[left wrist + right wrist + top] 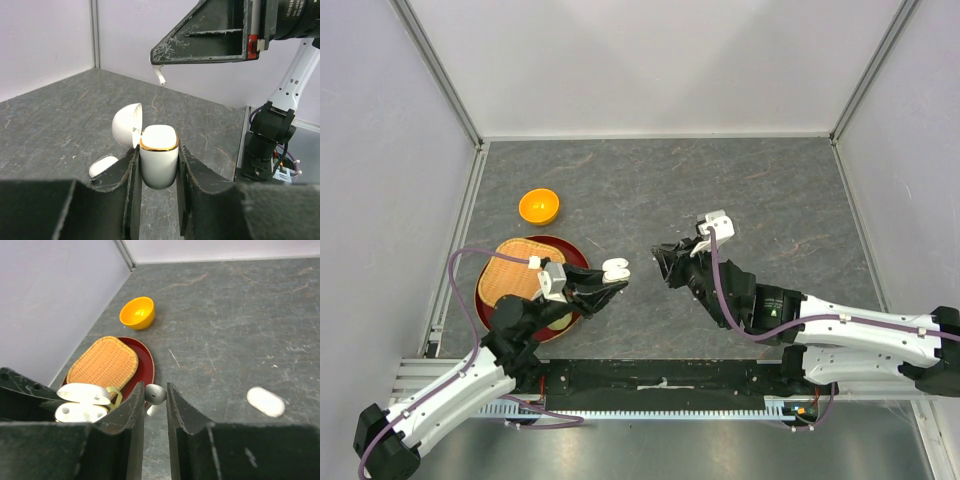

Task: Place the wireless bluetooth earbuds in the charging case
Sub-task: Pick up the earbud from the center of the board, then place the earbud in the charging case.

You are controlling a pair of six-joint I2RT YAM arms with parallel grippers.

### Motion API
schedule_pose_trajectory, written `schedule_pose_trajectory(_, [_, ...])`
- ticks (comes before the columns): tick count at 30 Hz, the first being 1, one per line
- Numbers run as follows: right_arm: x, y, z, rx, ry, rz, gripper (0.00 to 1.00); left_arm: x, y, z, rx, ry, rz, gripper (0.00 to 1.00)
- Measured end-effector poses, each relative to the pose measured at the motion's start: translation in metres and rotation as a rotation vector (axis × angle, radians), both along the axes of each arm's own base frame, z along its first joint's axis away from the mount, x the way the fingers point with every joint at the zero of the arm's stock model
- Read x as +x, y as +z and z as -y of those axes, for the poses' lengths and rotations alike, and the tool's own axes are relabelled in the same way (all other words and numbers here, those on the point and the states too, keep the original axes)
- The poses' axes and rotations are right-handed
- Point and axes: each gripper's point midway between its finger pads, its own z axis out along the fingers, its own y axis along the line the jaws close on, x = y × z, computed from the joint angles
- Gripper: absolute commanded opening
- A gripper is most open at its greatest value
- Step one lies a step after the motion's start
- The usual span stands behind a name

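My left gripper [158, 151] is shut on a white charging case [159, 157] with a gold rim, held upright above the table. Its round lid [127, 125] stands open to the left. In the top view the case [616, 267] sits at the tip of the left gripper [613, 286]. My right gripper [155, 389] is shut on a white earbud [156, 394], stem pointing down. From the left wrist that earbud's stem [161, 76] hangs under the right fingers, above and behind the case. From above, the right gripper [666, 260] is a short way right of the case.
An orange bowl [539, 206] stands at the back left. A red plate [575, 247] carrying a woven tray [518, 272] lies under the left arm. A small white oval object [265, 401] lies on the grey table, seen also beside the left fingers [102, 166].
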Motion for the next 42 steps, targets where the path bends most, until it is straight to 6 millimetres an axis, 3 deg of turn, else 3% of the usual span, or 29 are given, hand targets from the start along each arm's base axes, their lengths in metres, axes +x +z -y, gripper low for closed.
schedule_pose_trajectory(10, [-0.02,0.018,-0.028,0.004,0.128,0.07,0.0,-0.002,0.002,0.003,0.008,-0.021,0.002,0.02])
schedule_pose_trajectory(22, [-0.04,0.013,-0.05,-0.058,0.203,0.117,0.0,-0.004,0.001,0.006,0.016,-0.04,0.002,0.02])
schedule_pose_trajectory(42, [-0.041,0.009,-0.054,-0.146,0.144,0.169,0.0,-0.01,0.009,0.007,0.007,-0.072,0.03,0.02])
